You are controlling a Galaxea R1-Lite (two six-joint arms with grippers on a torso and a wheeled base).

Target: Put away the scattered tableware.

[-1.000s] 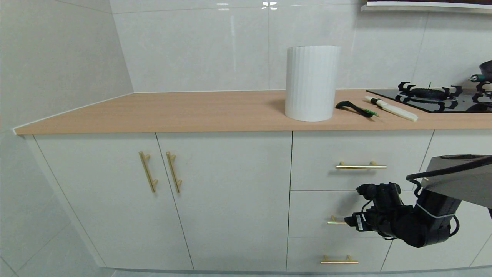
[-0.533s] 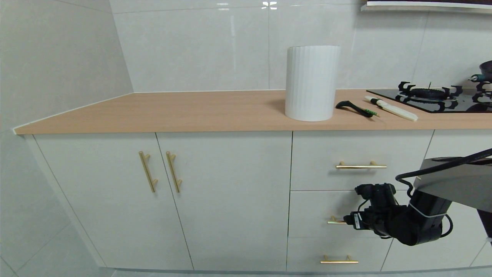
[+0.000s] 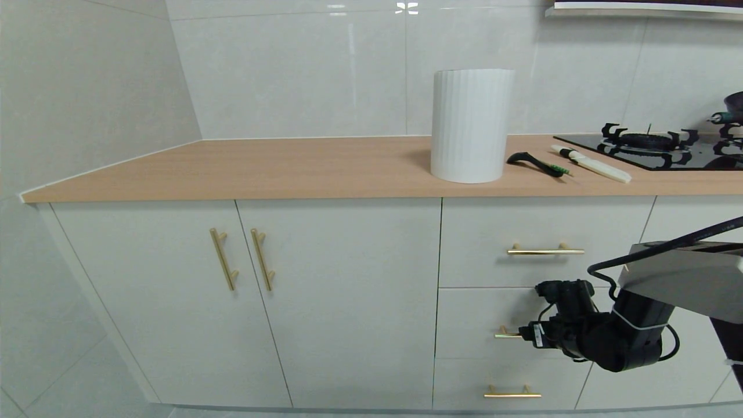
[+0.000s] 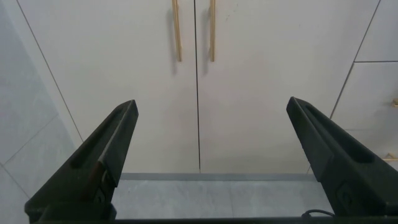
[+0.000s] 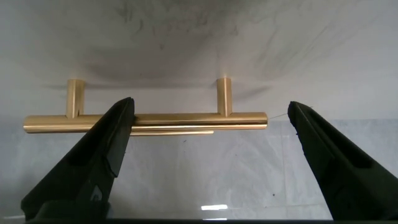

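Note:
On the wooden counter (image 3: pixel 290 168) lie a black-handled utensil (image 3: pixel 534 163) and a white knife (image 3: pixel 589 163), just right of a tall white ribbed container (image 3: pixel 471 125). Low in front of the drawers, my right gripper (image 3: pixel 524 334) is at the middle drawer's gold handle (image 3: pixel 504 335). In the right wrist view it is open (image 5: pixel 208 162), with the handle bar (image 5: pixel 146 120) running across between its fingers, nothing held. My left gripper (image 4: pixel 211 162) is open and empty, facing the double cabinet doors (image 4: pixel 249 81).
A gas stove (image 3: pixel 656 145) sits at the counter's right end. Gold handles mark the top drawer (image 3: pixel 545 251), the bottom drawer (image 3: pixel 512 395) and the cabinet doors (image 3: pixel 241 258). Tiled walls close the back and left.
My right arm has shifted a little to the left, and its gripper stays by the middle drawer handle. Nothing on the counter has moved.

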